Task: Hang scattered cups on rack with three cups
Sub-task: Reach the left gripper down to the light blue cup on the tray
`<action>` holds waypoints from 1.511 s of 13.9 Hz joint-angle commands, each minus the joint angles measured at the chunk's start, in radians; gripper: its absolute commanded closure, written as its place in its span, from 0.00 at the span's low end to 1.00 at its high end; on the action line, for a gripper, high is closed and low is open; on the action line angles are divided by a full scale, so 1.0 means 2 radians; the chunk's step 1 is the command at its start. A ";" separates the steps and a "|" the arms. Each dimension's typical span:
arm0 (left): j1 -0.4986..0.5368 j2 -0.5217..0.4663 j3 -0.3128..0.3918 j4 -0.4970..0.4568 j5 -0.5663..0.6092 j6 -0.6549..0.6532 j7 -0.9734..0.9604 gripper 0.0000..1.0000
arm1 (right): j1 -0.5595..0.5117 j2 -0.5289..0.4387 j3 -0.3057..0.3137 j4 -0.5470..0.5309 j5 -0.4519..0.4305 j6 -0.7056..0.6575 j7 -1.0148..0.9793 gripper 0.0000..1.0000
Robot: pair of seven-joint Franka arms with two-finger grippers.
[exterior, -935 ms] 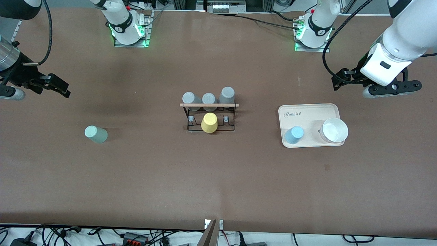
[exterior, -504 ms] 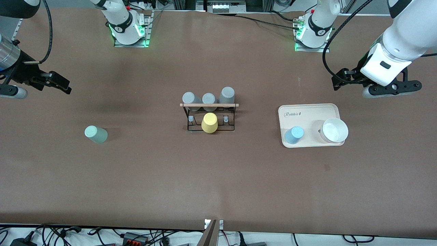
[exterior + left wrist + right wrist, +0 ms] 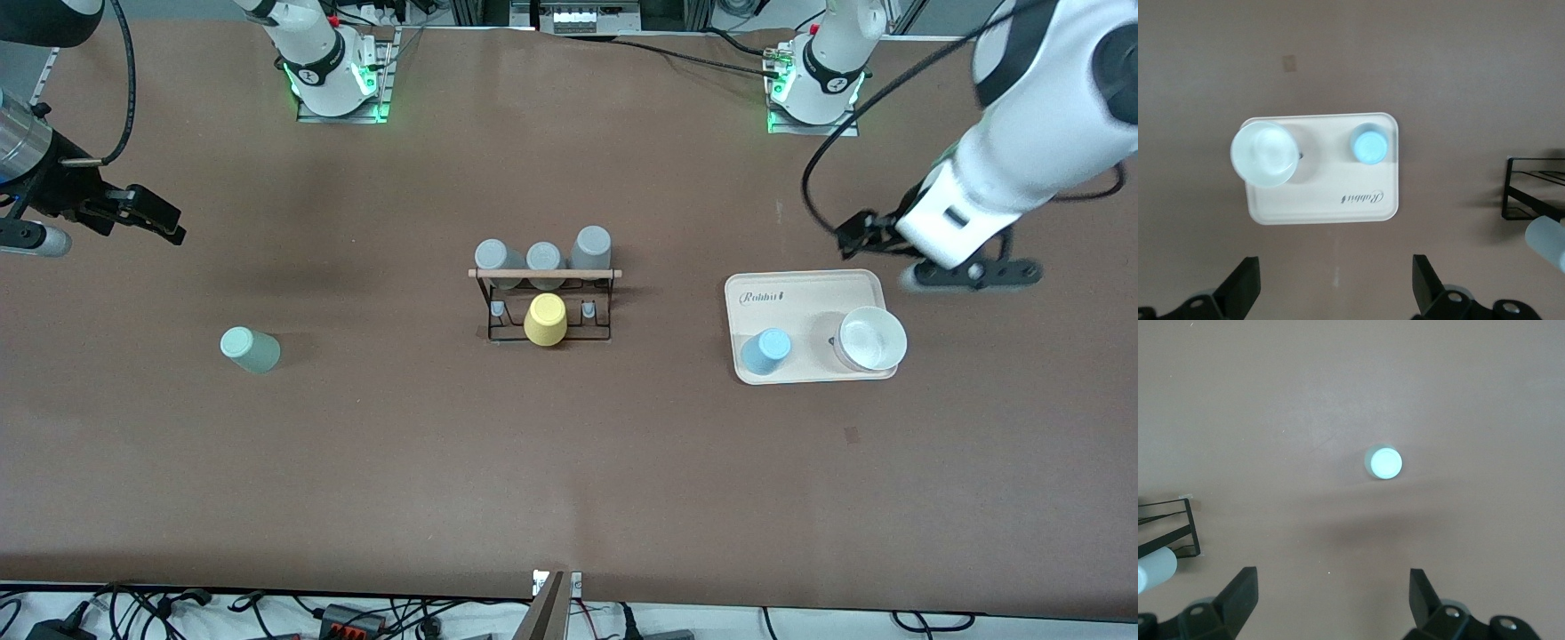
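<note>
— While the left tool (image 3: 1331, 293) is hanging over the tray's (image 3: 805, 289) edge nearest the bases, fingers (image 3: 1241, 287) spread and released, I'm seeing the light blue cup (image 3: 766, 350) sitting bottom-up on that tray beside a white bowl (image 3: 872, 338).

— And the right tool (image 3: 1331, 600)?

— I'm holding it over bare counter (image 3: 569, 462) at the right arm's end, fingers parted, gripping nothing. The mint cup (image 3: 249, 348) is standing upside down on the counter, well apart from the rack (image 3: 544, 302), which is carrying three grey cups (image 3: 542, 256) and a yellow cup (image 3: 545, 320).
</note>
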 commanded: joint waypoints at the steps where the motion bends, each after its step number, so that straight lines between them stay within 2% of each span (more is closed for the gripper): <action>1: -0.006 0.083 0.001 0.022 -0.013 0.034 0.015 0.00 | 0.001 0.000 0.000 0.008 0.000 -0.007 0.002 0.00; 3: -0.008 0.118 0.001 0.022 -0.012 0.075 0.011 0.00 | 0.003 0.000 0.001 0.006 -0.019 -0.005 0.002 0.00; 8: -0.021 0.202 0.004 0.006 -0.004 0.162 0.009 0.00 | 0.004 -0.002 0.002 0.000 -0.021 0.013 0.002 0.00; 11: -0.019 0.202 0.004 -0.043 0.045 0.219 0.009 0.00 | 0.004 -0.002 0.002 -0.001 -0.020 0.011 0.002 0.00; 14: -0.011 0.195 0.004 -0.088 0.046 0.254 0.009 0.00 | 0.004 -0.003 0.002 -0.001 -0.020 0.010 0.002 0.00; 19: -0.006 0.194 0.005 -0.118 0.046 0.290 0.016 0.00 | 0.003 -0.004 0.002 -0.003 -0.020 0.011 0.001 0.00; 20: -0.008 0.193 0.005 -0.122 0.047 0.295 0.017 0.02 | 0.003 -0.004 0.002 -0.003 -0.020 0.011 0.001 0.00; 21: -0.010 0.193 0.005 -0.124 0.047 0.295 0.016 0.17 | 0.003 -0.004 0.002 -0.003 -0.020 0.010 0.001 0.00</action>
